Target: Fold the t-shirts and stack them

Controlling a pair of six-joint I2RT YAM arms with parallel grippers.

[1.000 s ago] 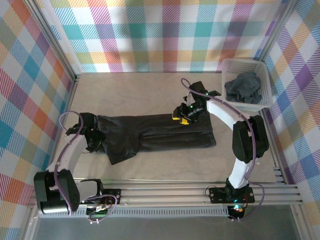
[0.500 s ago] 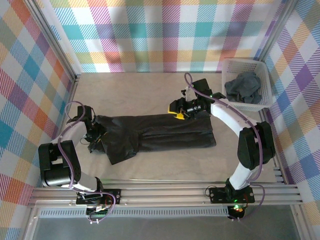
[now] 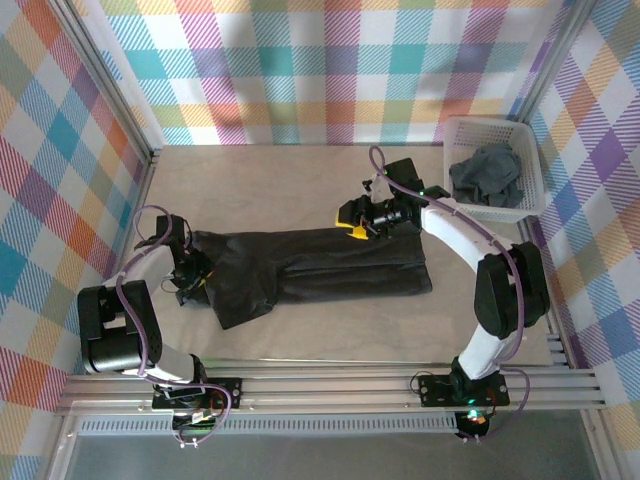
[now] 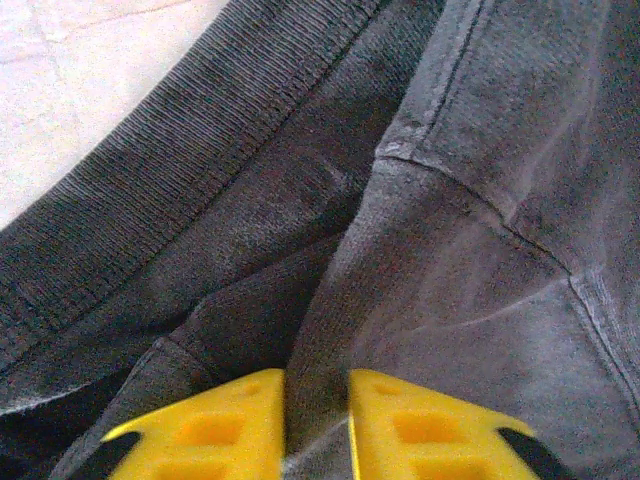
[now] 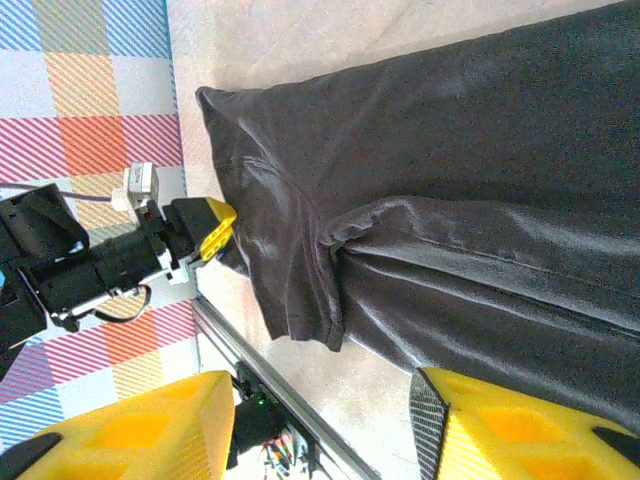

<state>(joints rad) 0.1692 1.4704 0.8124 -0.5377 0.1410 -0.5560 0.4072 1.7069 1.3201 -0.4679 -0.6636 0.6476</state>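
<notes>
A dark grey t-shirt (image 3: 320, 268) lies folded lengthwise into a long strip across the table. My left gripper (image 3: 194, 282) sits at its left end. In the left wrist view the yellow fingers (image 4: 220, 430) are closing on a raised fold of that t-shirt (image 4: 480, 200) near the ribbed collar. My right gripper (image 3: 354, 224) hovers at the strip's far edge, right of the middle. It is open, with bare table showing between its jaws (image 5: 325, 430). From the right wrist the t-shirt (image 5: 450, 150) stretches away to the left gripper (image 5: 214, 230). Another dark t-shirt (image 3: 487, 176) lies crumpled in the basket.
A white lattice basket (image 3: 456, 128) stands at the back right corner. Plaid walls close in the left, back and right sides. A metal rail (image 3: 330, 385) runs along the near edge, and bare table (image 3: 260, 190) lies behind the strip.
My left gripper is closing onto the cloth at the shirt's left end. The right gripper rose slightly over the last second.
</notes>
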